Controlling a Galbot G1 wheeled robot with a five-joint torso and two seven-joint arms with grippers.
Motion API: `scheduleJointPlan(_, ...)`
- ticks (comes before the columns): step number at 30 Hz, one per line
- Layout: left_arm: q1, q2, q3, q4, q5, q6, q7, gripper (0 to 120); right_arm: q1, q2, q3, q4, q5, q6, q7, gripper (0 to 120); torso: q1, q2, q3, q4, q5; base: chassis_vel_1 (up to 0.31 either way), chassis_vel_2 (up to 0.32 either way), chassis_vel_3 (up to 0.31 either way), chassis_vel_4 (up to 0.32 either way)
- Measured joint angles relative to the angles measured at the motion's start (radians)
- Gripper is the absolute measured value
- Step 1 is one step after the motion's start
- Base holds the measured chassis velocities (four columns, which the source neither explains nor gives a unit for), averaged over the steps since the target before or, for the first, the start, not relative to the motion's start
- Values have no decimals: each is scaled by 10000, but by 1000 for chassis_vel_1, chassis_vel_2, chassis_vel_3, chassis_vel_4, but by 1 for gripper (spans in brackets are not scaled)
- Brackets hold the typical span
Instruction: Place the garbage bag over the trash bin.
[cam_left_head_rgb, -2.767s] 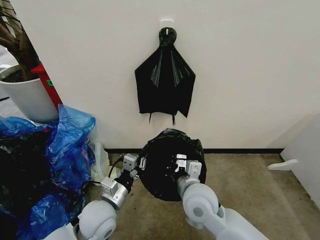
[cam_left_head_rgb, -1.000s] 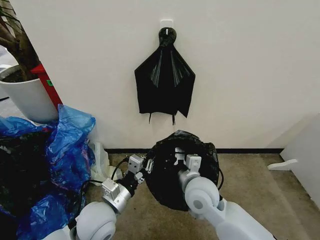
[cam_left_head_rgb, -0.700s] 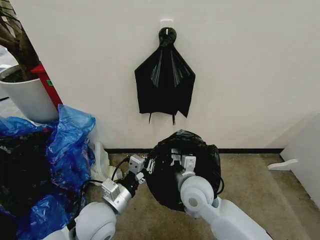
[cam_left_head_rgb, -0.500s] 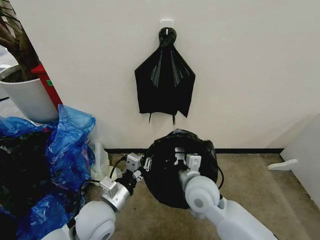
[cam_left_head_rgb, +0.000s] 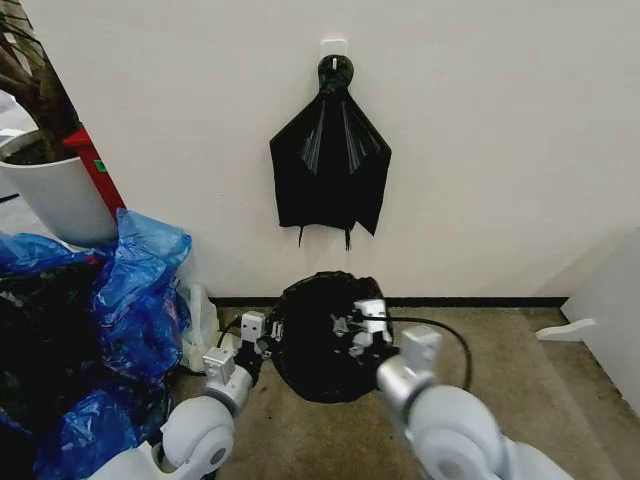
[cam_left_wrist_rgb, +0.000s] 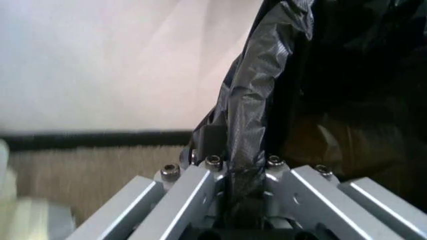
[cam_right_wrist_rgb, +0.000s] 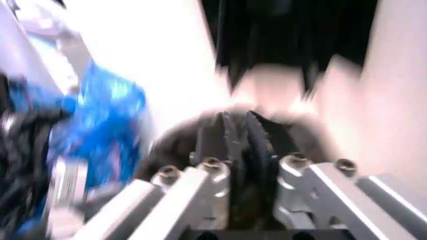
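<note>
We see the left pincer (cam_left_head_rgb: 268, 335) clamped on a pleat of the garbage bag (cam_left_head_rgb: 318, 335) at the bag's left edge; in the left wrist view a strip of the black film (cam_left_wrist_rgb: 257, 110) runs straight down between its closed fingers (cam_left_wrist_rgb: 200, 185). The right pincer (cam_left_head_rgb: 352, 330) sits over the top middle of the bag, and the right wrist view shows only its own black fingertips, with no plastic held, though that view is blurred.

The garbage bag is open, its round black mouth facing up, close to the skirting of the wall (cam_left_head_rgb: 480, 150). We cannot tell whether the trash bin is under it; no white rim is visible. To the right of the bag the carpet lies open as far as a white panel (cam_left_head_rgb: 610, 300) at the edge. A black cable (cam_left_head_rgb: 440, 330) loops from the right arm over that open patch.

Compared with half a second ago, the bag sits lower and a little further left, and the right arm has swung out to the right, so its wrist now reaches in from that side.

On the left, blue plastic bags (cam_left_head_rgb: 130, 290) crowd the floor just beside the left arm. Behind them stands a white plant pot (cam_left_head_rgb: 55, 200). A fan-shaped black bundle (cam_left_head_rgb: 330, 165) hangs on the wall above the bag, well apart from it.
</note>
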Motion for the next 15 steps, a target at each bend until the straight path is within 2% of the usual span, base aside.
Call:
scheduleJointPlan(3,404,-51,-407,-544,-887,493,-420,0,-899,263,897,-102,-1331,1492,-1204,23,0,0,0,9,3,0,0,0,0)
scheduleJointPlan(5,500,-52,-440,-752,-1185,628,-572,0,-1156,450,1185,-252,-1554,1839,-1628,27,0,0,0,10,3,0,0,0,0)
scheduleJointPlan(8,644,-60,-465,-1312,-2127,1175,-1111,0,-2218,1202,2417,-984,-2359,3203,-3152,39,0,0,0,10,7,0,0,0,0)
scheduleJointPlan(11,572,-5,-337,-1550,-2875,1573,-1534,0,-3770,2049,3871,-1255,-2777,4017,-4366,52,0,0,0,-5,3,0,0,0,0)
scheduleJointPlan(13,558,0,-308,-1574,-2994,1656,-1645,0,-4090,2232,4081,-1254,-2802,4167,-4538,55,0,1,-1,-6,1,0,0,0,0)
scheduleJointPlan(15,520,-18,-261,-1624,-3474,1886,-1976,0,-4659,2652,4419,-1254,-2851,4501,-4813,64,-1,0,0,1,2,0,0,0,0)
